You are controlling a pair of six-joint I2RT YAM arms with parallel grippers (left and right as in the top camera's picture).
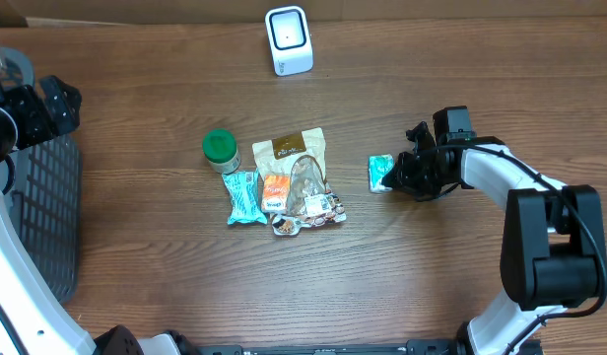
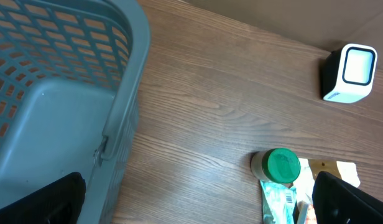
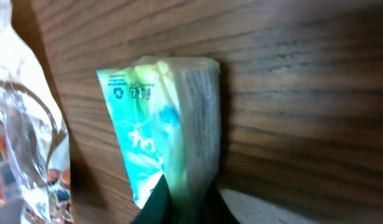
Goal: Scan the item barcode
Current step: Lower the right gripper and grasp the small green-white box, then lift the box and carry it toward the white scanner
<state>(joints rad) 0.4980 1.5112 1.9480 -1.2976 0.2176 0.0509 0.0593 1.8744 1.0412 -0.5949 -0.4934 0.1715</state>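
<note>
Your green packet [image 1: 381,174] lies on the worktop [image 1: 461,79] right of centre, well apart from the pile of other goods, and your right claw [image 1: 396,176] is clamped together on its near edge; the right wrist view shows the fingers [image 3: 179,202] pinching only a thin strip of wrapper at one end. That is the main risk as I judge it: with so little film in the grip, the packet could slide out or fold over when you lift it, and a floppy wrapper may hang with its barcode turned away from the scanner [image 1: 289,39]. I cannot tell which face carries the barcode; fine print shows on one side, but it is too blurred to read. The scanner stands upright at the far edge, well away from the packet, with bare worktop between, so nothing blocks the way if you keep right of the pile. That pile, the green-lidded jar [image 1: 221,148], teal bar [image 1: 242,197] and brown pouch [image 1: 292,150] with a clear window [image 1: 308,192], sits left of the packet; a low sweep would knock it. Your left claw [image 2: 204,202] hangs wide apart, holding nothing, beside the basket [image 1: 42,217].
</note>
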